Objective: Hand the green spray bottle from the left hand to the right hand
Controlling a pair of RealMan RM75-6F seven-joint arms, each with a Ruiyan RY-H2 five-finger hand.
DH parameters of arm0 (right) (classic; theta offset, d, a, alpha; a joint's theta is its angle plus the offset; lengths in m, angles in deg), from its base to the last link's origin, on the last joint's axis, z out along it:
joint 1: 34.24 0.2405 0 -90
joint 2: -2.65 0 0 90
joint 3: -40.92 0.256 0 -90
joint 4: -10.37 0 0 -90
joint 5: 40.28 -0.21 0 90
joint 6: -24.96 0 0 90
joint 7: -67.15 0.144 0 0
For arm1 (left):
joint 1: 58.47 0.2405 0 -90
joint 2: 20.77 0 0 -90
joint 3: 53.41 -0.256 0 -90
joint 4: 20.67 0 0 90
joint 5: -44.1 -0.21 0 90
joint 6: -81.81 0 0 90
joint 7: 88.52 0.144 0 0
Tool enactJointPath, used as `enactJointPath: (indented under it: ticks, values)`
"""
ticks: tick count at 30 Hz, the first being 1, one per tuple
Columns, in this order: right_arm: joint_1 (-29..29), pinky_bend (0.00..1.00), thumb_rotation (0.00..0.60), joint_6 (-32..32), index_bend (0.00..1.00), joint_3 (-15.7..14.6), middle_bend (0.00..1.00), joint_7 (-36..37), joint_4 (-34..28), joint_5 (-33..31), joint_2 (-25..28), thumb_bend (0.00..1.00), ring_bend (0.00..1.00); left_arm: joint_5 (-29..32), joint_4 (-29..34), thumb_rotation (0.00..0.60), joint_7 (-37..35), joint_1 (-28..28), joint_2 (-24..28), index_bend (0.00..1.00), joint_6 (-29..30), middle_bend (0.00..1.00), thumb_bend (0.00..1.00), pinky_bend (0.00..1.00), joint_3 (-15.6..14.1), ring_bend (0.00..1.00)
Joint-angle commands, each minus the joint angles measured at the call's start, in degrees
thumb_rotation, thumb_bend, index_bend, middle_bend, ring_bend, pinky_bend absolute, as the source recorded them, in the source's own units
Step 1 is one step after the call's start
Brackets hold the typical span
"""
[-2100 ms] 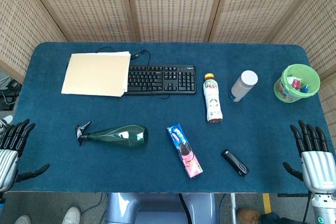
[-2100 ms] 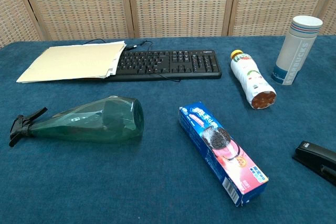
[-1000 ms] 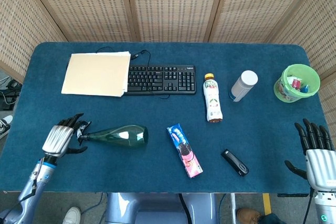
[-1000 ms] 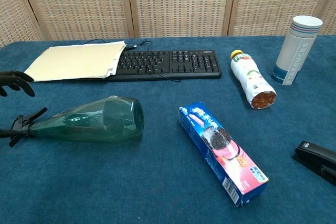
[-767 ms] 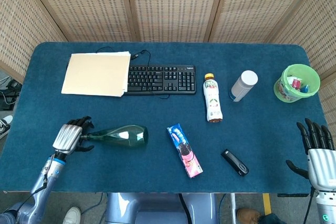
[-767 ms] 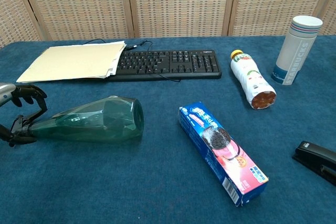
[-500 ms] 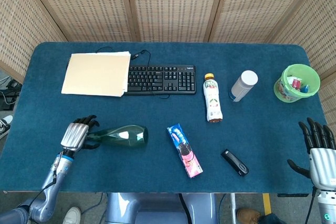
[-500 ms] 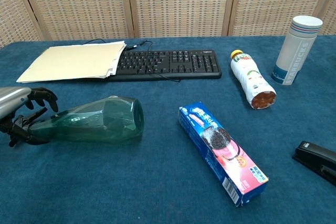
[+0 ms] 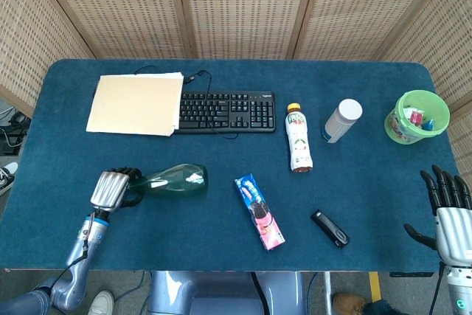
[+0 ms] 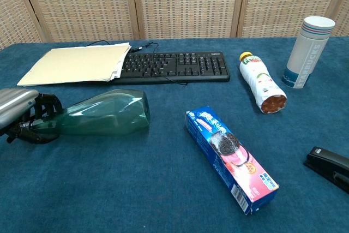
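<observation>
The green spray bottle (image 9: 175,180) (image 10: 106,114) lies on its side on the blue table, base pointing right. My left hand (image 9: 110,189) (image 10: 22,114) grips its neck at the nozzle end, fingers curled around it; the black trigger is hidden by the hand. The wide base sits slightly raised and swung toward the keyboard. My right hand (image 9: 450,215) hovers at the table's front right corner, fingers spread and holding nothing; it is out of the chest view.
Near the bottle lies a biscuit box (image 9: 259,211) (image 10: 231,158). A keyboard (image 9: 226,111), paper folder (image 9: 136,103), drink bottle (image 9: 298,138), white tumbler (image 9: 342,120) and green tub (image 9: 417,116) stand further back. A black stapler (image 9: 330,228) lies front right.
My left hand came in from the front left edge, closed around the bottle's neck, and the bottle's base has swung a little toward the keyboard. The right hand barely moved.
</observation>
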Motion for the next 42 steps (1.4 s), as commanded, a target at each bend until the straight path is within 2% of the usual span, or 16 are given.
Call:
enactJointPath:
  ticks: [1, 6, 10, 12, 14, 18, 22, 26, 33, 35, 42]
  values:
    - [0.0, 0.00, 0.600, 0.0, 0.00, -0.1, 0.00, -0.2, 0.0, 0.1, -0.1, 0.00, 0.00, -0.4, 0.2, 0.600, -0.6, 0.0, 0.4, 0.66, 0.8, 0.52, 0.59, 0.54, 0.1, 0.49]
    - [0.3, 0.00, 0.600, -0.5, 0.00, -0.5, 0.00, -1.7, -0.1, 0.6, -0.7, 0.00, 0.00, -2.8, 2.6, 0.600, -4.7, -0.4, 3.3, 0.67, 4.2, 0.53, 0.59, 0.54, 0.6, 0.50]
    - [1.4, 0.00, 0.600, -1.8, 0.00, -0.5, 0.00, -4.1, -0.8, 1.1, -1.0, 0.00, 0.00, -4.4, 8.2, 0.600, -7.3, -2.2, 7.1, 0.67, 4.0, 0.53, 0.59, 0.54, 1.4, 0.50]
    - [2.8, 0.00, 0.600, -3.0, 0.00, 0.0, 0.00, -5.9, -1.9, 2.1, -0.5, 0.00, 0.00, -5.0, 11.7, 0.600, -5.7, -4.3, 8.6, 0.67, 3.1, 0.53, 0.59, 0.54, 2.6, 0.50]
    - [4.9, 0.00, 0.600, -4.7, 0.00, 0.8, 0.00, -6.4, -2.5, 3.4, 0.0, 0.00, 0.00, -3.7, 16.1, 0.600, -3.5, -6.3, 9.6, 0.67, 0.7, 0.53, 0.59, 0.54, 4.2, 0.50]
    - [7.7, 0.00, 0.600, -7.7, 0.00, 2.0, 0.00, -6.2, -2.9, 3.6, 0.8, 0.00, 0.00, -1.0, 20.9, 0.600, 0.2, -9.1, 9.7, 0.67, -2.5, 0.53, 0.59, 0.54, 6.7, 0.50]
    - [11.1, 0.00, 0.600, -11.9, 0.00, 3.5, 0.00, -7.1, -5.6, 2.6, 2.7, 0.00, 0.00, 4.6, 25.4, 0.600, 5.2, -13.8, 7.4, 0.67, -7.2, 0.53, 0.59, 0.54, 10.7, 0.50]
    - [14.1, 0.00, 0.600, -16.6, 0.00, 4.8, 0.00, -9.1, -10.3, -0.3, 5.0, 0.00, 0.00, 12.0, 27.3, 0.600, 11.3, -19.8, 2.3, 0.67, -10.8, 0.53, 0.59, 0.54, 15.2, 0.50]
    - [17.2, 0.00, 0.600, -21.4, 0.00, 5.0, 0.00, -11.1, -13.2, -2.1, 6.1, 0.00, 0.00, 19.2, 26.4, 0.600, 17.6, -25.5, -3.3, 0.67, -11.6, 0.53, 0.59, 0.54, 18.2, 0.50]
    - [19.2, 0.00, 0.600, -23.3, 0.00, 5.7, 0.00, -12.0, -13.1, -2.6, 5.6, 0.00, 0.00, 21.9, 25.2, 0.600, 19.2, -28.2, -6.4, 0.67, -11.6, 0.53, 0.59, 0.54, 19.5, 0.50]
    - [22.8, 0.00, 0.600, -25.3, 0.00, 8.1, 0.00, -15.1, -12.8, -7.3, 4.3, 0.00, 0.00, 26.4, 21.3, 0.600, 21.0, -32.7, -12.2, 0.67, -10.2, 0.53, 0.59, 0.54, 20.8, 0.50]
